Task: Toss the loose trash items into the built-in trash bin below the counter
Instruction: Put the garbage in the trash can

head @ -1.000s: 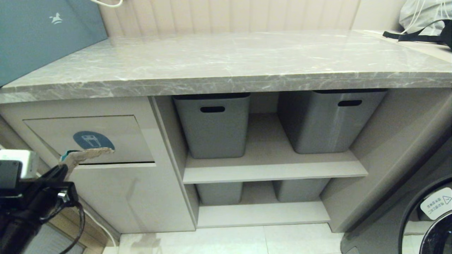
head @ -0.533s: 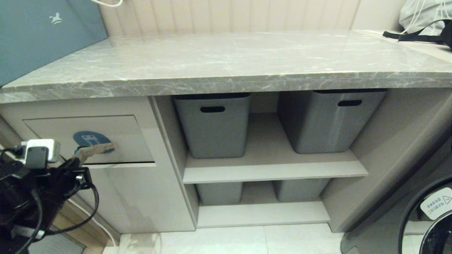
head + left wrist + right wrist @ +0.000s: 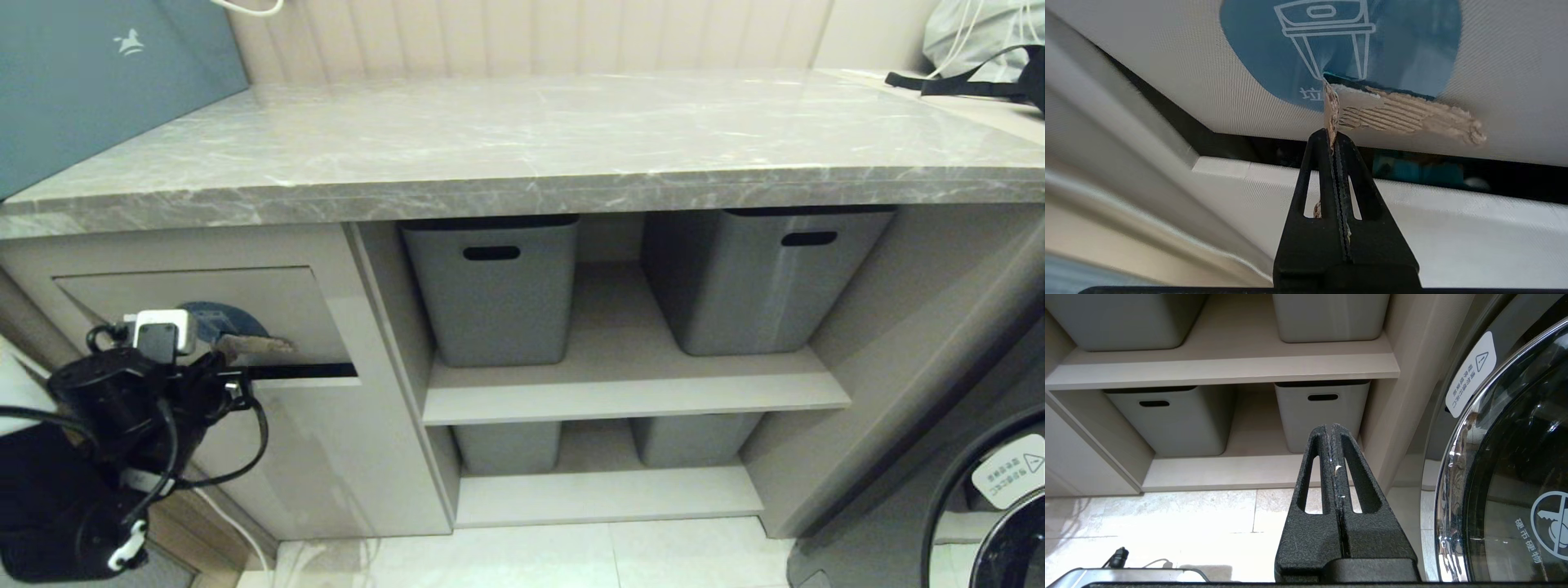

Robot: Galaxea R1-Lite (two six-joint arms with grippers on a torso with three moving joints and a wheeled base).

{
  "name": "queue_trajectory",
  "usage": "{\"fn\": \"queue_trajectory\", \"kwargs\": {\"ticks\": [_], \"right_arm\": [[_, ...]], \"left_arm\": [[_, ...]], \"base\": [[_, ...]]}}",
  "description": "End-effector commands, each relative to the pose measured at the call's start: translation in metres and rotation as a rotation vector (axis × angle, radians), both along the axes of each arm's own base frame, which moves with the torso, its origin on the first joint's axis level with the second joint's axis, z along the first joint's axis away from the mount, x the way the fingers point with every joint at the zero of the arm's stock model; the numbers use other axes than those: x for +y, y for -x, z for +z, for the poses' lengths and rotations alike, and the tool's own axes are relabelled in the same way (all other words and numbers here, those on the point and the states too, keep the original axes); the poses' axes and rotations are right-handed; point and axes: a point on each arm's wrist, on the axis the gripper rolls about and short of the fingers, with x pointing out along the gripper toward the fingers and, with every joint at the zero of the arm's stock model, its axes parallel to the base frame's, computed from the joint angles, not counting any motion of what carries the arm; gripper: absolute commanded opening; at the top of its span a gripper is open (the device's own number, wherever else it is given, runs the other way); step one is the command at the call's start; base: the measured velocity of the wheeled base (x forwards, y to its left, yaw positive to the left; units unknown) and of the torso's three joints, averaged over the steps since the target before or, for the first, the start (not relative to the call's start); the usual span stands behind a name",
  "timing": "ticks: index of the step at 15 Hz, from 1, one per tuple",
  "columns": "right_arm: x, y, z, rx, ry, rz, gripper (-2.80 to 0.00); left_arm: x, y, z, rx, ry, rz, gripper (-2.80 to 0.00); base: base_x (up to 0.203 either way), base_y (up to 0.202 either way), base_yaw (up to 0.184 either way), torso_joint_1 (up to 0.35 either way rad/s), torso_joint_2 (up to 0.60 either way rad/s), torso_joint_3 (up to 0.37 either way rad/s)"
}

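Note:
My left gripper (image 3: 222, 353) (image 3: 1332, 134) is shut on a torn tan corrugated cardboard scrap (image 3: 255, 346) (image 3: 1404, 116) with a teal edge. The scrap's free end lies against the beige bin flap (image 3: 314, 306) (image 3: 1506, 81), just below its blue sticker (image 3: 214, 317) (image 3: 1257, 49). The flap's lower edge is tilted inward, leaving a dark gap (image 3: 302, 371) (image 3: 1241, 145) in which a teal patch (image 3: 1412, 171) shows. The marble counter (image 3: 522, 139) above holds no scrap that I can see. My right gripper (image 3: 1333, 428) is shut on nothing, low in front of the shelves, out of the head view.
Grey tubs (image 3: 490, 286) (image 3: 759, 278) stand on the open shelves right of the bin, with two more (image 3: 1167, 420) (image 3: 1323, 412) below. A washing machine door (image 3: 996, 506) is at the far right. A teal board (image 3: 98, 82) and a bag (image 3: 980, 41) sit on the counter's ends.
My left arm has moved forward and right to the flap. The scrap now presses on the panel, and the dark gap under the flap has widened.

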Motion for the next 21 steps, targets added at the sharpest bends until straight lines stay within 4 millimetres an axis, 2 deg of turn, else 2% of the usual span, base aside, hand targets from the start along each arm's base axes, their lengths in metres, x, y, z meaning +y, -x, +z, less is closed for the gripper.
{"fn": "queue_trajectory", "kwargs": {"ticks": [1,6,11,21], "right_arm": [[0.0,0.0,0.0,0.0,0.0,0.0,-2.8],[0.0,0.0,0.0,0.0,0.0,0.0,-2.8],[0.0,0.0,0.0,0.0,0.0,0.0,-2.8],[0.0,0.0,0.0,0.0,0.0,-0.001,-2.8]], "left_arm": [[0.001,-0.012,-0.009,0.004,-0.001,0.001,-2.8],[0.001,-0.038,-0.02,-0.012,-0.004,-0.009,-2.8],[0.002,-0.052,-0.023,-0.032,-0.01,-0.009,-2.8],[0.002,-0.057,-0.018,-0.058,-0.015,-0.013,-2.8]], "base": [[0.0,0.0,0.0,0.0,0.0,0.0],[0.0,0.0,0.0,0.0,0.0,0.0],[0.0,0.0,0.0,0.0,0.0,0.0],[0.0,0.0,0.0,0.0,0.0,0.0]]}}
